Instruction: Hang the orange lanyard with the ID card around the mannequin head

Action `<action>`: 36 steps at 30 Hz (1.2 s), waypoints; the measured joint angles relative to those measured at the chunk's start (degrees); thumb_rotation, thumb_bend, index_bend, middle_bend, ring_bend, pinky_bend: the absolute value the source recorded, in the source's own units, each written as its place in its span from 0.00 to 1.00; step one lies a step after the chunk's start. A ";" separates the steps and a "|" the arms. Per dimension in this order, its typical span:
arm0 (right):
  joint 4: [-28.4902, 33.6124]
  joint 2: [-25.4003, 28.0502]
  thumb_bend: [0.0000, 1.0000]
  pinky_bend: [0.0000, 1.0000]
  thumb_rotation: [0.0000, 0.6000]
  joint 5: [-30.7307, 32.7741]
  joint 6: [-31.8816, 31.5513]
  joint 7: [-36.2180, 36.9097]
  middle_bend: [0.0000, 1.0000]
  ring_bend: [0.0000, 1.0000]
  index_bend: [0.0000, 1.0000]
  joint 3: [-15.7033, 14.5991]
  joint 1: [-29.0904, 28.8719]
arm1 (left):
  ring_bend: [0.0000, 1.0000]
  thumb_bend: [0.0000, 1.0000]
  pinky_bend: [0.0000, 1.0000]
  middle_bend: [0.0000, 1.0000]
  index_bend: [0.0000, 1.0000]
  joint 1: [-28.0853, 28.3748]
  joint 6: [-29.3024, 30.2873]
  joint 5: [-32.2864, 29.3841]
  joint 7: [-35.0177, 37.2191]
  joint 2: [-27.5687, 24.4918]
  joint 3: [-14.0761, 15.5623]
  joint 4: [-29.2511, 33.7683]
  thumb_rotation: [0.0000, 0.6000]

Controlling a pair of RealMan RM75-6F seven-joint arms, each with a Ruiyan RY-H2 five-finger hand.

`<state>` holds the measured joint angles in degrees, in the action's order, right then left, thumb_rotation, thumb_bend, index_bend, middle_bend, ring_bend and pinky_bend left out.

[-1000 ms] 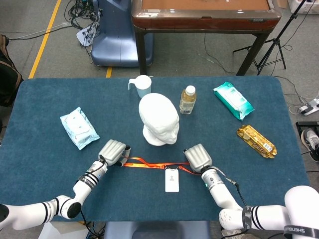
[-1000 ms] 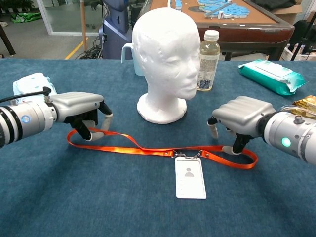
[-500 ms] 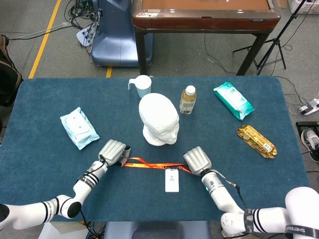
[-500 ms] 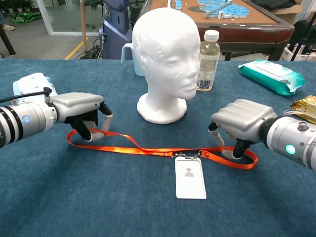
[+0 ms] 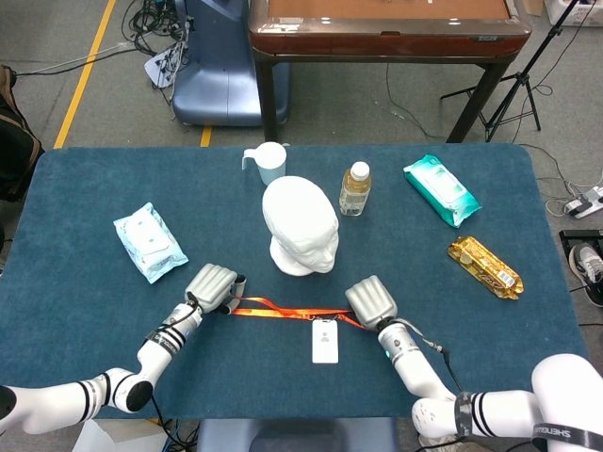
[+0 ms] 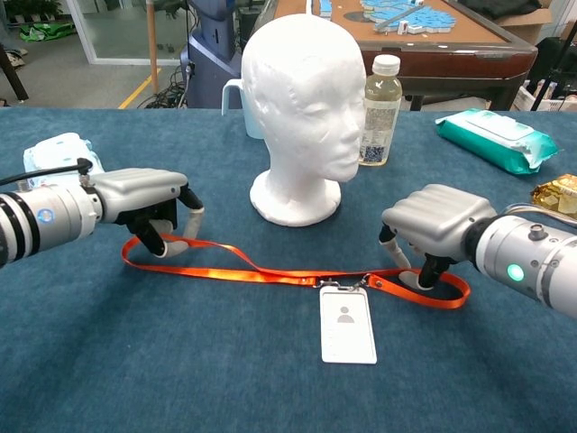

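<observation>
While cables litter the floor, blue cloth covers the table.

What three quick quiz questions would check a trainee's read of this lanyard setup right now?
1. True or false: the orange lanyard is already around the mannequin head.
2. Which hand is at the lanyard's loop end nearest the gold packet: A) left hand B) right hand?
3. What hangs from the lanyard's middle?

Key: 1. False, it lies flat on the table. 2. B. 3. The ID card.
</observation>
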<state>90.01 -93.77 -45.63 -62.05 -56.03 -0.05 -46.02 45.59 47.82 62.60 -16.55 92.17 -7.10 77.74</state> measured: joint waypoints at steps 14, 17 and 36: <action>2.11 3.14 0.47 1.00 1.00 0.42 -0.85 0.68 1.00 1.00 0.61 -0.66 1.26 | 0.94 0.44 0.89 1.00 0.59 0.26 -0.29 1.31 0.49 -0.16 0.40 1.84 1.00; 3.28 4.66 0.47 1.00 1.00 0.00 -1.36 1.24 1.00 1.00 0.61 -1.33 2.05 | 0.94 0.44 0.89 1.00 0.59 0.48 -0.55 1.29 0.29 0.25 0.51 2.23 1.00; 4.05 6.26 0.45 1.00 1.00 -0.46 -0.78 3.73 1.00 1.00 0.61 -0.51 2.95 | 0.94 0.44 0.89 1.00 0.59 2.96 -1.88 -1.89 -0.77 4.39 -1.46 0.29 1.00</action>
<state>94.07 -87.51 -46.09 -62.83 -52.30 -0.55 -43.07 48.55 45.94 60.71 -17.31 96.56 -8.56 78.03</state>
